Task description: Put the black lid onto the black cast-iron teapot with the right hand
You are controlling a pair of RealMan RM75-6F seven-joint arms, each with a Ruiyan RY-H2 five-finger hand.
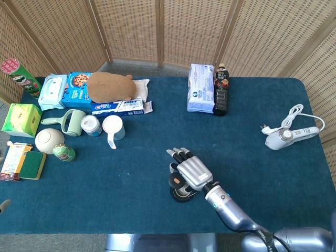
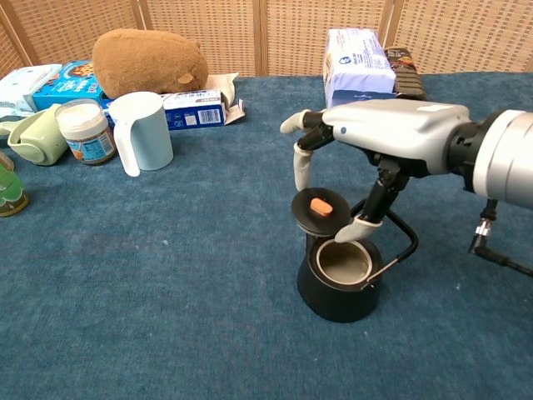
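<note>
My right hand hovers just above the black cast-iron teapot near the table's front middle. It pinches the black lid with an orange knob between thumb and a finger. The lid hangs level over the pot's left rim, partly over the spout side, slightly above the opening. The teapot's wire handle leans to the right. In the head view the hand covers most of the teapot, and the lid shows at its left edge. My left hand just shows at the head view's left edge.
A white mug, a jar, a brown plush and boxes crowd the back left. A white tissue pack and dark bottle stand behind the hand. A white hair dryer lies at the right.
</note>
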